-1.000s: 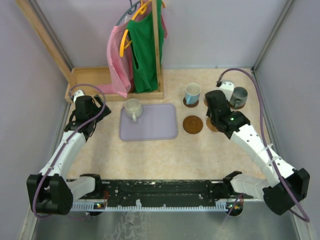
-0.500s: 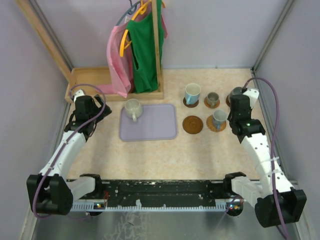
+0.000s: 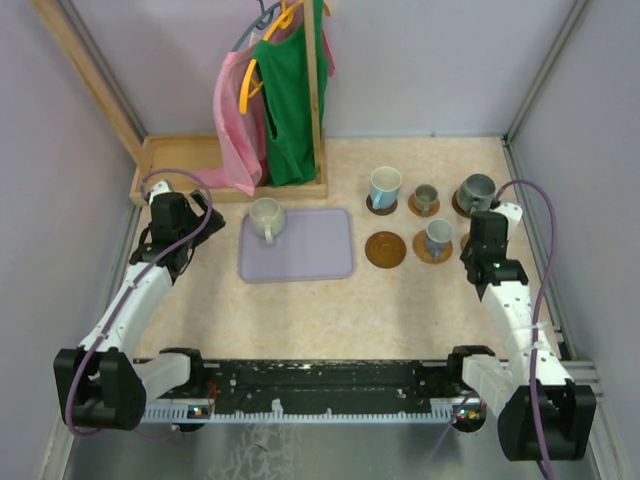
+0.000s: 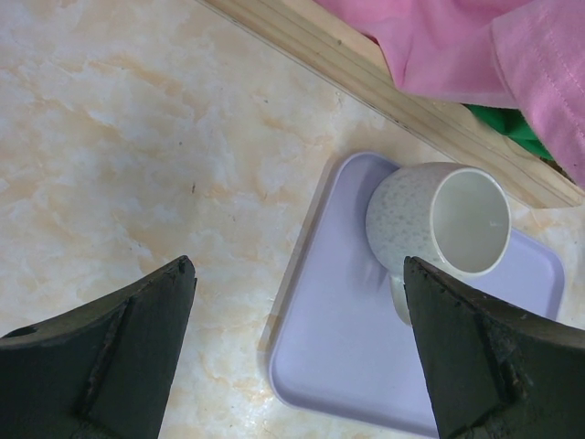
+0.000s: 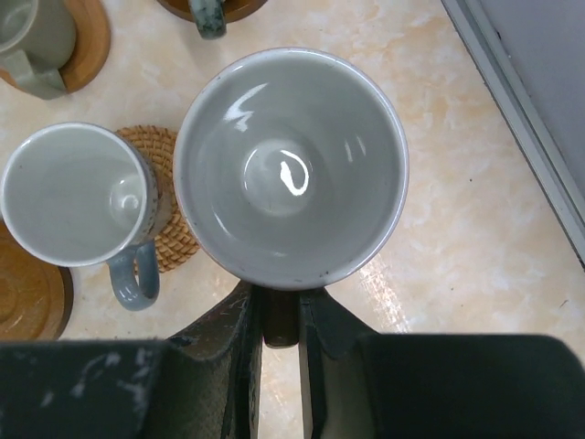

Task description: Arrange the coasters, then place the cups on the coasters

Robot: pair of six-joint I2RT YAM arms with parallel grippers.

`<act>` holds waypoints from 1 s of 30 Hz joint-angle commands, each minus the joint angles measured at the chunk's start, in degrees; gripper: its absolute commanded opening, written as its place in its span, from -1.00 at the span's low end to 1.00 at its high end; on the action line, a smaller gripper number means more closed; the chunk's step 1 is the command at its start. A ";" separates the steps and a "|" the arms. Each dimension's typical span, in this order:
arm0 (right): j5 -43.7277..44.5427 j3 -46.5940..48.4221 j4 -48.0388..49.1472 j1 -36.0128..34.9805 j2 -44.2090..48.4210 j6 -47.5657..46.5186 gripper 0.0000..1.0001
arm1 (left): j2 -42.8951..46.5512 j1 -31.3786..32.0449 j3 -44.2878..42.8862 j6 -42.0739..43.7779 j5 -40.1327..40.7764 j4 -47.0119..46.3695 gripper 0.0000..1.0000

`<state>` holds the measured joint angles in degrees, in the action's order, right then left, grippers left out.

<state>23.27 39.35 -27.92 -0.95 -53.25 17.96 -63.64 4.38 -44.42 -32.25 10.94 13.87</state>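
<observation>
My right gripper [image 5: 281,306] is shut on the handle of a grey cup [image 5: 291,165], held over a coaster; the wrist [image 3: 487,232] hides this cup from above. Left of it a grey-blue cup [image 5: 73,194] sits on a woven coaster [image 5: 169,229]. Three more cups [image 3: 385,186] [image 3: 426,197] [image 3: 477,189] stand on brown coasters at the back. Another brown coaster [image 3: 385,250] lies bare. A speckled pale cup [image 4: 439,224] stands upright on the lavender tray [image 4: 347,366]. My left gripper [image 4: 297,347] hangs open near the tray's left edge, holding nothing.
A wooden rack [image 3: 318,100] with pink and green garments [image 3: 280,100] stands at the back left on a wooden frame [image 3: 180,155]. The enclosure's right wall rail [image 5: 521,101] runs close beside the held cup.
The right arm swung right and drew back toward the near side, uncovering the two cups it had hidden. The left arm has not moved.
</observation>
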 commanded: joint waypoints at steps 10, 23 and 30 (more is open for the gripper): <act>-8.42 -1.16 15.55 8.06 -2.73 -3.09 -1.00 | 0.38 -0.33 0.44 -0.67 -0.90 -1.70 1.00; -8.31 -2.51 18.13 8.42 -3.84 -12.12 -1.00 | -0.26 -0.26 0.29 -1.20 -1.85 -2.00 1.00; -8.96 -5.22 21.51 8.71 -4.56 -12.97 -1.00 | -0.17 -0.32 0.38 -1.30 -1.99 -1.92 1.00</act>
<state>14.41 34.04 -12.91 6.61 -57.67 6.81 -63.64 4.38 -44.42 -33.23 9.63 13.61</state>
